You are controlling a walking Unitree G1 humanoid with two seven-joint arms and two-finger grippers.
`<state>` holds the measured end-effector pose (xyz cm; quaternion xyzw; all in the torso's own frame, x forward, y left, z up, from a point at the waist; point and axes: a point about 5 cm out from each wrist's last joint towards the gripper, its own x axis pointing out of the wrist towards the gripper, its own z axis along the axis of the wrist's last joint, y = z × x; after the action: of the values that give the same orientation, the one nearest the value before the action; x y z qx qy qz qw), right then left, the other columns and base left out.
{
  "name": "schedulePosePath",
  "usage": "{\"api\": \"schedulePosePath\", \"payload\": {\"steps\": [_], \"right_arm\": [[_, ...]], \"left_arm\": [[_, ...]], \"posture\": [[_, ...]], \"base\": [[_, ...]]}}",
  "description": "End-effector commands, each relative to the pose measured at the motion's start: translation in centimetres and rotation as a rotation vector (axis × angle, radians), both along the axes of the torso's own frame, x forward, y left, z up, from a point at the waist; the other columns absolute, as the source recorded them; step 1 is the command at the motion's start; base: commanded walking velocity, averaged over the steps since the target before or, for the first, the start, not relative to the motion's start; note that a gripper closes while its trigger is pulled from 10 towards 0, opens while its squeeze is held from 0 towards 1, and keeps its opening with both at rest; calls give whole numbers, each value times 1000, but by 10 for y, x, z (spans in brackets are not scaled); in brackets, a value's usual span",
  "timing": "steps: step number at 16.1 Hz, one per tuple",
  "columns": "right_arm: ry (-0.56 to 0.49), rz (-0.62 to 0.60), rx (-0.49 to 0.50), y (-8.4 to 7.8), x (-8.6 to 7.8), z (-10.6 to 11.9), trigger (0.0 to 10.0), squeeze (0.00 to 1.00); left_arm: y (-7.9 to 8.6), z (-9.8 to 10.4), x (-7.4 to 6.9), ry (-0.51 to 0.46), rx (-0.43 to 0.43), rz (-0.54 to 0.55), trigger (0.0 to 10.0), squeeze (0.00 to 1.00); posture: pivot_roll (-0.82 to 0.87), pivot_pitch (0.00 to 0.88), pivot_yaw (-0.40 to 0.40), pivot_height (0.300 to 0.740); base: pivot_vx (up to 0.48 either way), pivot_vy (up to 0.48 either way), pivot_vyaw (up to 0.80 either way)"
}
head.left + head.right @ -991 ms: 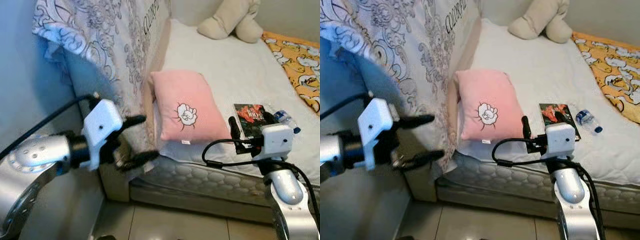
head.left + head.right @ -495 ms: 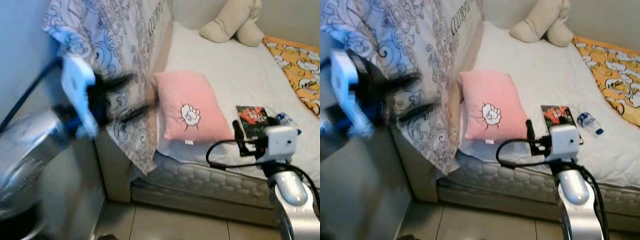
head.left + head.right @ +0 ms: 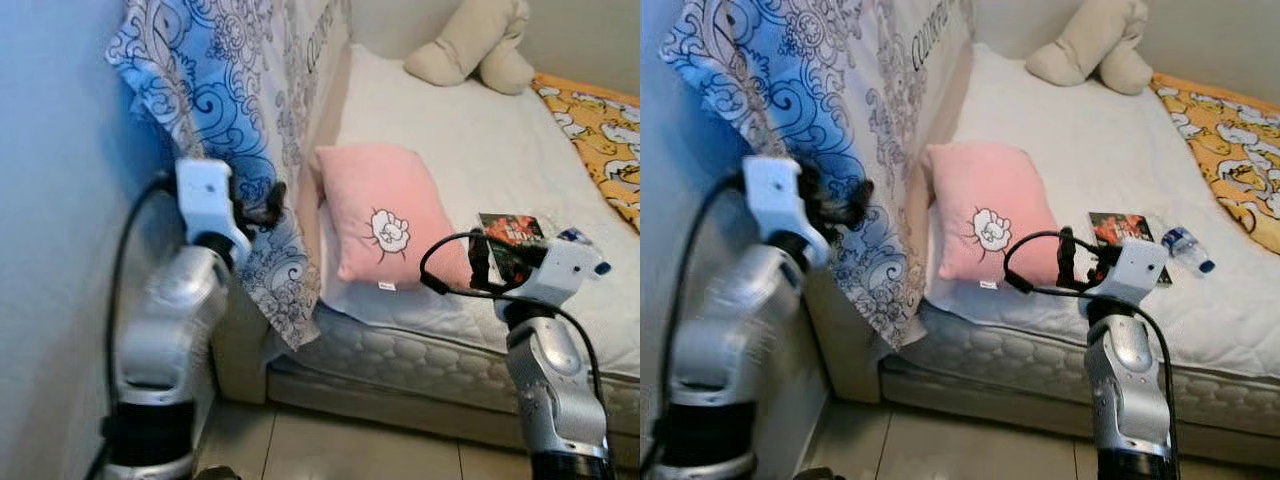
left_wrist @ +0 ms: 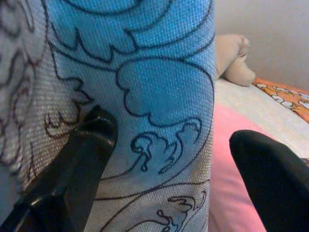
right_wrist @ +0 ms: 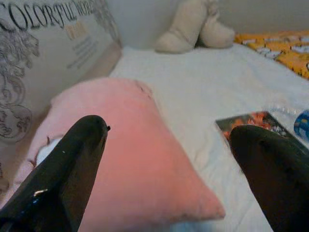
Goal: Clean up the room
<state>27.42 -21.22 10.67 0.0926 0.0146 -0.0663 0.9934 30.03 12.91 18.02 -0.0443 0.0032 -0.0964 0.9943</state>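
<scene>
While my left gripper (image 4: 164, 159) presses into the patterned blue-and-white blanket (image 3: 225, 90) draped over the bed's end board, its two fingers stand spread with a fold of the cloth between them. My right gripper (image 5: 169, 159), fingers also spread and holding nothing, hovers at the edge of the white mattress (image 3: 470, 140), just beside the pink pillow (image 3: 385, 210). A small book (image 3: 1120, 228) and a plastic bottle (image 3: 1188, 249) lie near it; a beige plush toy (image 3: 470, 45) sits at the far end.
</scene>
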Motion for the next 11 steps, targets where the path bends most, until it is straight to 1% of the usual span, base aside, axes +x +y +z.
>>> {"api": "schedulePosePath", "payload": {"steps": [1, 3, 4, 5, 11], "right_arm": [[-2, 16, -44, -2, 0, 1, 10000, 192], [0, 23, -44, 1, 1, 1, 10000, 192], [4, 26, -41, 3, 3, -1, 10000, 192], [2, 28, -41, 4, 3, -1, 10000, 192], [-18, 45, -77, 6, 3, 2, 10000, 192]], "left_arm": [[-8, -8, 0, 19, 8, -18, 10000, 0], [-10, -10, 1, 14, -5, -25, 10000, 0], [-16, -10, 0, -19, -5, -57, 10000, 0], [-20, -11, -2, -26, -3, -78, 10000, 0], [-23, -12, -2, -55, -4, -96, 10000, 0]], "posture": [[-13, 0, -98, 740], [-16, 0, -94, 740], [-22, 0, -88, 740], [-27, 0, -85, 740], [-35, 0, -76, 740]], "base": [[0, 0, 0], [0, 0, 0], [0, -458, 0], [0, -446, 0], [0, -437, 0]]}}
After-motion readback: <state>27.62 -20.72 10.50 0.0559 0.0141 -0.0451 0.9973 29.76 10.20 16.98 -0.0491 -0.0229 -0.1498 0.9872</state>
